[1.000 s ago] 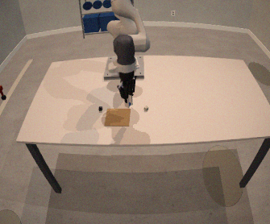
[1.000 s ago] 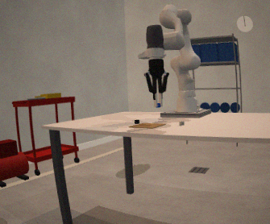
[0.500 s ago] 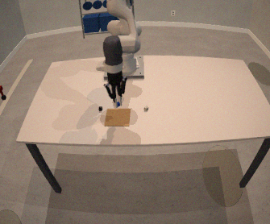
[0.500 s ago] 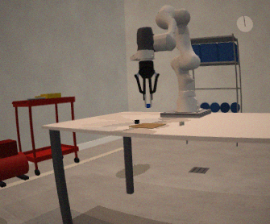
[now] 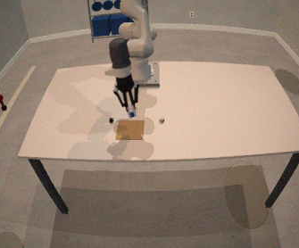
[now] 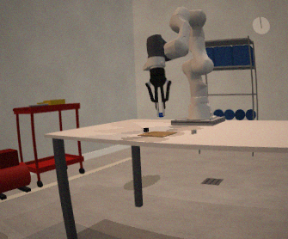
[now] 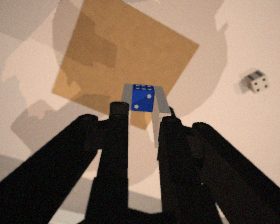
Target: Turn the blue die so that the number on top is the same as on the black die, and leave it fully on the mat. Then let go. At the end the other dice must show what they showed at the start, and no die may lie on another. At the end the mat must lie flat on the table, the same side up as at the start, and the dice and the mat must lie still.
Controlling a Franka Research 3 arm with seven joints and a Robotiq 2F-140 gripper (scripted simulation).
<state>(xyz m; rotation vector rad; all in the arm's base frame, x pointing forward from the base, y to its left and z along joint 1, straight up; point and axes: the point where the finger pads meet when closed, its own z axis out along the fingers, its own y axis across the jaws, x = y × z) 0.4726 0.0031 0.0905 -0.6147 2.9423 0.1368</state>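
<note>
My gripper (image 7: 142, 98) is shut on the blue die (image 7: 142, 97) and holds it well above the table, over the far edge of the brown mat (image 5: 129, 129). The die also shows between the fingertips in the top view (image 5: 131, 114) and the exterior view (image 6: 160, 114). The mat lies flat on the table and shows in the wrist view (image 7: 123, 55) and in the exterior view (image 6: 157, 134). The small black die (image 5: 111, 119) sits on the table left of the mat, also in the exterior view (image 6: 145, 129). Its top face is too small to read.
A white die (image 5: 161, 119) lies on the table right of the mat, also in the wrist view (image 7: 255, 82). The arm's base plate (image 5: 150, 76) stands at the back of the table. A red cart (image 6: 49, 133) and a blue shelf (image 6: 231, 77) stand off the table.
</note>
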